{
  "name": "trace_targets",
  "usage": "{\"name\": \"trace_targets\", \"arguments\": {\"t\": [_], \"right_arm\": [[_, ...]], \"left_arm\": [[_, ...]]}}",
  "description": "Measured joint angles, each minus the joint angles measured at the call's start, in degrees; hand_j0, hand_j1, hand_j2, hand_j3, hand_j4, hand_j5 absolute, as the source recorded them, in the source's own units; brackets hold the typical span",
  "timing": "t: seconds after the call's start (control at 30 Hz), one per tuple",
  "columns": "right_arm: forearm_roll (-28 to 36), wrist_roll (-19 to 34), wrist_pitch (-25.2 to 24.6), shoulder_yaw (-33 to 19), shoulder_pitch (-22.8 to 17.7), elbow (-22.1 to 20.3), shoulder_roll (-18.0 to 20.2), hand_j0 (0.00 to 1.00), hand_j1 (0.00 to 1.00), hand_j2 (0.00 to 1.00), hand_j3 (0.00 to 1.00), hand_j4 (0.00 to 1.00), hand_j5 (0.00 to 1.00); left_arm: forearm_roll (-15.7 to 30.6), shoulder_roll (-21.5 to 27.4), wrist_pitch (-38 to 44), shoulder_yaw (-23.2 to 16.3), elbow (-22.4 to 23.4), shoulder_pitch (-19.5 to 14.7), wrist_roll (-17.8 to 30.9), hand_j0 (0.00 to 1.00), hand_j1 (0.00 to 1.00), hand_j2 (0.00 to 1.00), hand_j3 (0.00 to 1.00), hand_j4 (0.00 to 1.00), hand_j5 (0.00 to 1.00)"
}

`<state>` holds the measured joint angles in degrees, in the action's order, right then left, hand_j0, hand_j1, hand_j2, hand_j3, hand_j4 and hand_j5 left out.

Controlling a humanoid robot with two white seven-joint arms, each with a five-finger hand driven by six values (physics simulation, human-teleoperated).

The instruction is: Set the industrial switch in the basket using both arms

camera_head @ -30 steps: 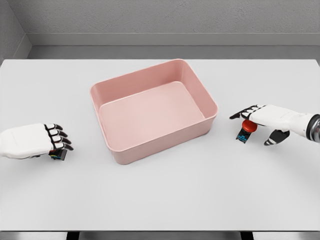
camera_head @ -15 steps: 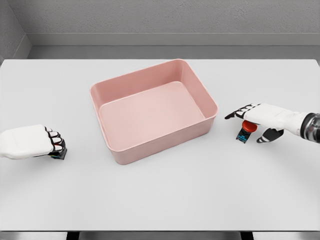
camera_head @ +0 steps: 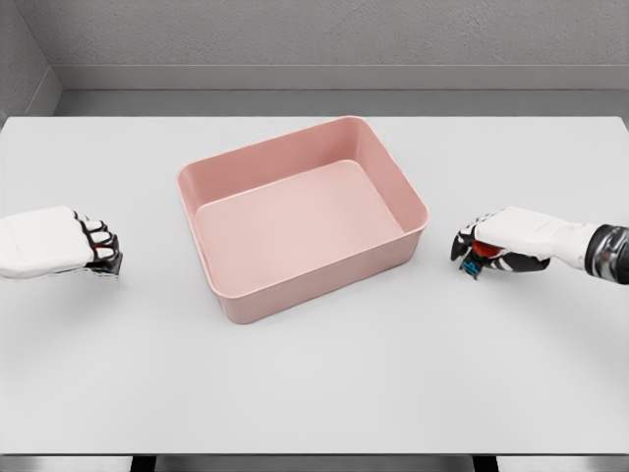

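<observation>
**Two robot hands closed on small switches either side of a pink basket**

Head view: a white table [camera_head: 314,393] fills most of the picture, with a grey wall behind it. Near the middle of the table sits a pink rectangular basket [camera_head: 218,258], turned at a slight angle, its inside bare.

On the right, a white arm enters from the picture's right edge. The right hand [camera_head: 496,244] rests low over the table, well apart from the basket's right wall. Its dark fingers are curled tightly around an industrial switch [camera_head: 476,258], a small item of which only a red part and a bit of blue show between the fingers. The switch is outside the basket, on the table's right side.

On the left, a white arm enters from the picture's left edge. The left hand [camera_head: 69,244] is also well apart from the basket. Its fingers are curled into a fist around a small dark object [camera_head: 106,264], mostly hidden; a trace of red shows. Whether this object touches the table cannot be told.
</observation>
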<state>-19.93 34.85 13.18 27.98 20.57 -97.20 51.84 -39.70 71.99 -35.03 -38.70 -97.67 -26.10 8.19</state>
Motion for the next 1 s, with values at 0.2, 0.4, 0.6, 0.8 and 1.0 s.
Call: {"name": "trace_targets", "arguments": {"t": [0.2,0.4,0.6,0.8,1.0], "right_arm": [[0.23,-0.22,-0.10,0.16,0.00,0.04,0.27,0.43,0.43,0.43,0.43,0.43,0.43],[0.70,0.14,0.04,0.22,0.00,0.01,1.26,0.40,0.40,0.40,0.40,0.40,0.40],[0.88,0.17,0.25,-0.11,-0.09,-0.13,3.92,0.41,0.41,0.41,0.41,0.41,0.41],[1.76,0.18,0.21,-1.20,0.17,-0.07,5.93,0.41,0.41,0.41,0.41,0.41,0.41],[2.60,0.19,-0.12,-2.00,2.81,0.01,7.35,0.41,0.41,0.41,0.41,0.41,0.41]], "left_arm": [[0.58,-1.51,0.05,1.89,0.18,-5.53,0.00,0.28,0.28,0.28,0.28,0.28,0.28],[1.80,-5.71,0.07,2.45,0.33,-9.93,-0.04,0.28,0.28,0.28,0.28,0.28,0.28],[2.65,-10.60,0.03,2.39,0.36,-12.04,-0.14,0.29,0.29,0.29,0.29,0.29,0.29],[2.67,-16.43,0.01,1.81,0.59,-13.71,-0.07,0.29,0.29,0.29,0.29,0.29,0.29],[0.44,-23.24,0.01,-2.46,3.38,-16.96,0.06,0.29,0.29,0.29,0.29,0.29,0.29]]}}
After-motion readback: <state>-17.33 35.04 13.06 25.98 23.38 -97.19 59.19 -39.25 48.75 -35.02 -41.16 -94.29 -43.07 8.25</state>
